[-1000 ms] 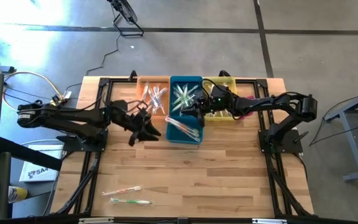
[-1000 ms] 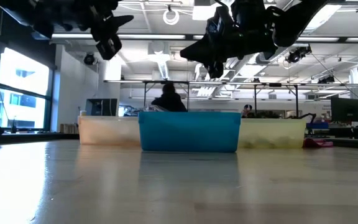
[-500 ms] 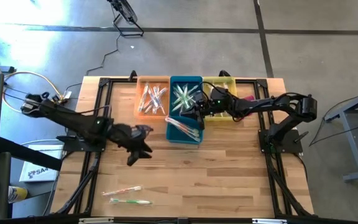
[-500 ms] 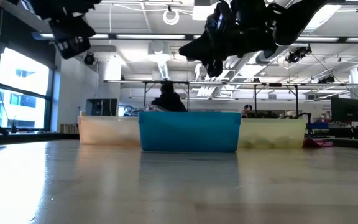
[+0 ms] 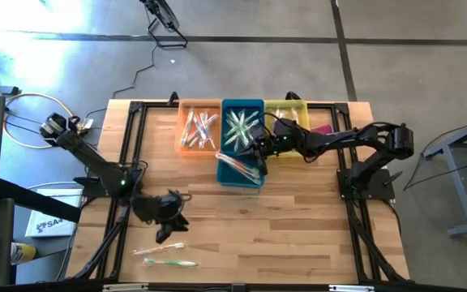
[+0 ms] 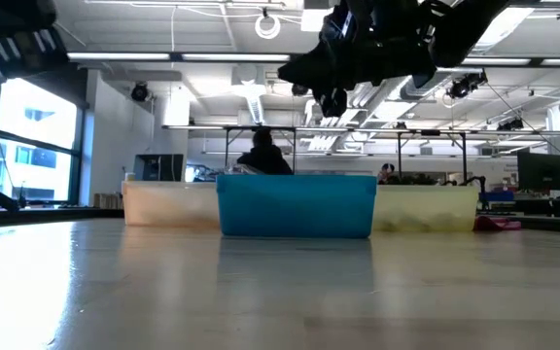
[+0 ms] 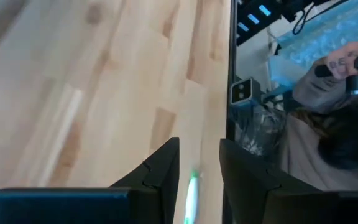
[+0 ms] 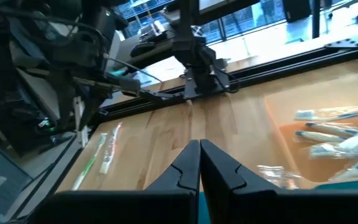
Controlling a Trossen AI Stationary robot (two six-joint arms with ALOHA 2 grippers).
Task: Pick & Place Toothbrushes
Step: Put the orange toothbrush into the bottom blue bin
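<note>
Left gripper [image 5: 165, 233] is being hung low over the front-left of the tabletop [image 5: 298, 235], right by two toothbrushes [image 5: 165, 254] lying loose there, one pale and one green. Its fingers [image 7: 163, 171] are being kept narrowly apart with nothing between them, and the green brush [image 7: 190, 198] is being seen through that gap in the left wrist view.

Right gripper [image 5: 258, 151] is being held above the blue bin [image 5: 242, 179], fingers [image 8: 188, 163] pressed together, nothing being carried.

The rest of the brushes are being kept in the bins at the back: a bunch in the orange bin [image 5: 182, 146], more in the blue one. A yellow bin [image 5: 295, 104] is sitting beside those.
</note>
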